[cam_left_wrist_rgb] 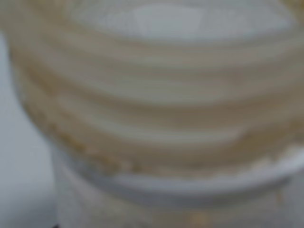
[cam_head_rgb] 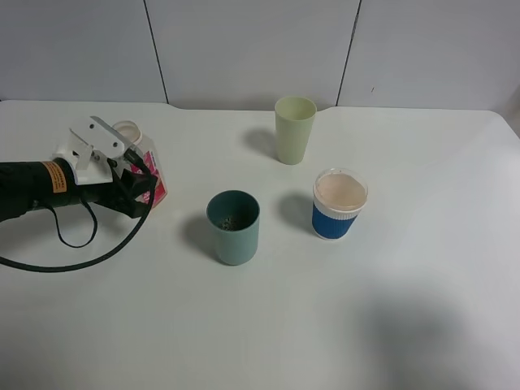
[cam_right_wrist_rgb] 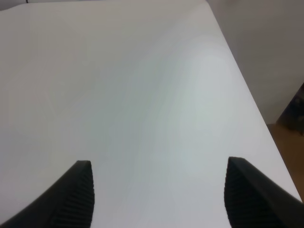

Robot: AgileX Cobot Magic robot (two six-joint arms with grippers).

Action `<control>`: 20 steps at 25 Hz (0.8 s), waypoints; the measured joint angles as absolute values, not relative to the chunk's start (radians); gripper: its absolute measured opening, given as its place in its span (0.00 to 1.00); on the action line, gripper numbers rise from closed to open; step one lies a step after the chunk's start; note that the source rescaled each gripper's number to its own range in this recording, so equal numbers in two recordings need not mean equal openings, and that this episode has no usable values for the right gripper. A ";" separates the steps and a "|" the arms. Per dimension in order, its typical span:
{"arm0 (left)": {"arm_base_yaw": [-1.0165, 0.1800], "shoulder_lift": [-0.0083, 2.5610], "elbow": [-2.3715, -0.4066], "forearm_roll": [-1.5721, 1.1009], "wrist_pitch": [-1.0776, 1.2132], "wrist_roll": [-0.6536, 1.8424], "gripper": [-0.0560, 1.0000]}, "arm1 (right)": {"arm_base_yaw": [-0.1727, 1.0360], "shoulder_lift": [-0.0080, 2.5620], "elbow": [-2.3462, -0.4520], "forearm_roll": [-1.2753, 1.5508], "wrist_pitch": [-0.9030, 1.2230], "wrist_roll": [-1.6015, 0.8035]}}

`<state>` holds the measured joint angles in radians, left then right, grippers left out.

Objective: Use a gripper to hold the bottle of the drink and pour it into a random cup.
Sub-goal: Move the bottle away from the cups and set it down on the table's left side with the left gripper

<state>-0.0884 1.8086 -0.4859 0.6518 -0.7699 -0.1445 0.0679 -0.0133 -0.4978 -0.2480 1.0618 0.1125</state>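
The bottle (cam_head_rgb: pixel 140 148) stands at the left of the table, clear with a wide ribbed neck and a pink-red label. My left gripper (cam_head_rgb: pixel 138 185) reaches in from the left and is closed around its labelled body. The left wrist view is filled by the blurred ribbed neck (cam_left_wrist_rgb: pixel 152 109), stained brownish, and no fingers show there. The short teal cup (cam_head_rgb: pixel 234 227) stands to the right of the bottle, with dark specks at its bottom. I cannot make out the drink in the bottle. My right gripper (cam_right_wrist_rgb: pixel 159 199) is open and empty over bare table, and is out of the exterior view.
A taller pale green cup (cam_head_rgb: pixel 294 130) stands at the back centre. A blue-and-white paper cup (cam_head_rgb: pixel 339 204) stands right of the teal cup. The white table (cam_head_rgb: pixel 366 325) has its far-right edge in the right wrist view (cam_right_wrist_rgb: pixel 247 95). A black cable (cam_head_rgb: pixel 73 244) loops under the left arm.
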 joint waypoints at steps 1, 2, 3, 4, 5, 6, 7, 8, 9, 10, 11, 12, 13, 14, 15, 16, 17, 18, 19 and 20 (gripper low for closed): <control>-0.088 1.809 -0.486 0.652 -0.770 -0.144 0.05 | 0.068 -0.013 -0.498 -0.248 1.062 0.112; -0.088 1.809 -0.486 0.652 -0.770 -0.144 0.05 | 0.068 -0.013 -0.498 -0.248 1.062 0.112; -0.088 1.809 -0.486 0.652 -0.771 -0.144 0.05 | 0.068 -0.013 -0.498 -0.248 1.062 0.112; -0.088 1.809 -0.486 0.652 -0.772 -0.144 0.05 | 0.068 -0.013 -0.498 -0.248 1.062 0.112; -0.088 1.809 -0.486 0.652 -0.772 -0.144 0.05 | 0.068 -0.013 -0.498 -0.248 1.062 0.112; -0.088 1.809 -0.486 0.652 -0.773 -0.144 0.05 | 0.068 -0.013 -0.498 -0.248 1.062 0.112; -0.088 1.809 -0.486 0.652 -0.775 -0.144 0.05 | 0.068 -0.013 -0.498 -0.248 1.062 0.112; -0.088 1.809 -0.486 0.652 -0.775 -0.144 0.05 | 0.068 -0.013 -0.498 -0.248 1.062 0.112; -0.088 1.809 -0.486 0.652 -0.775 -0.144 0.05 | 0.068 -0.013 -0.498 -0.248 1.062 0.112; -0.088 1.809 -0.486 0.652 -0.775 -0.144 0.05 | 0.068 -0.013 -0.498 -0.248 1.062 0.112; -0.088 1.809 -0.486 0.652 -0.775 -0.144 0.05 | 0.068 -0.013 -0.498 -0.248 1.062 0.112; -0.088 1.809 -0.486 0.652 -0.775 -0.144 0.05 | 0.068 -0.013 -0.498 -0.248 1.062 0.112; -0.088 1.809 -0.486 0.652 -0.775 -0.144 0.05 | 0.068 -0.013 -0.498 -0.248 1.062 0.112; -0.088 1.809 -0.486 0.652 -0.775 -0.144 0.05 | 0.068 -0.013 -0.498 -0.248 1.062 0.112; -0.088 1.809 -0.486 0.652 -0.775 -0.143 0.07 | 0.068 -0.013 -0.498 -0.248 1.062 0.112; -0.088 1.809 -0.486 0.652 -0.775 -0.143 0.09 | 0.068 -0.013 -0.498 -0.248 1.062 0.112; -0.088 1.809 -0.486 0.652 -0.775 -0.143 0.14 | 0.068 -0.013 -0.498 -0.248 1.062 0.112; -0.088 1.809 -0.486 0.652 -0.775 -0.143 0.20 | 0.068 -0.013 -0.498 -0.248 1.062 0.112; -0.088 1.809 -0.486 0.652 -0.775 -0.143 0.26 | 0.068 -0.013 -0.498 -0.248 1.062 0.112; -0.088 1.809 -0.486 0.652 -0.775 -0.143 0.31 | 0.068 -0.013 -0.498 -0.248 1.062 0.112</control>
<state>-0.0884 1.8086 -0.4859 0.6518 -0.7753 -0.1433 0.0679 -0.0133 -0.4978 -0.2480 1.0618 0.1125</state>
